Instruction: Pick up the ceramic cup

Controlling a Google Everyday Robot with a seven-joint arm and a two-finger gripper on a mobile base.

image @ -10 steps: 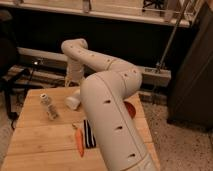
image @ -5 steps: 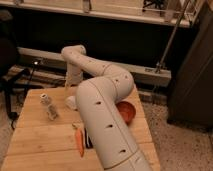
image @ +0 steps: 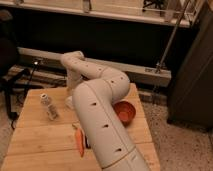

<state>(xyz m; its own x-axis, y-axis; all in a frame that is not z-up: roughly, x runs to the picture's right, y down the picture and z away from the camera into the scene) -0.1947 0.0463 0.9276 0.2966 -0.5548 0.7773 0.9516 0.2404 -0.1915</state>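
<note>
The white ceramic cup (image: 68, 104) stands on the wooden table (image: 35, 140), left of my arm, and only its left part shows. My white arm rises from the bottom middle, bends at the back and comes down onto the cup. The gripper (image: 72, 96) is at the cup, right above or around it, largely hidden by the forearm. The red-orange bowl (image: 125, 111) sits to the right of the arm. The small clear bottle (image: 49, 106) stands to the left of the cup.
An orange carrot (image: 79, 142) lies near the table's front, with a dark narrow object (image: 87, 141) beside it. A black chair (image: 7, 60) stands at the left. A dark wall with a metal rail (image: 150, 75) runs behind the table.
The arm's end has come down from above the cup onto it. The forearm has swung and now covers more of the table's middle. The bottle, carrot and bowl have not moved.
</note>
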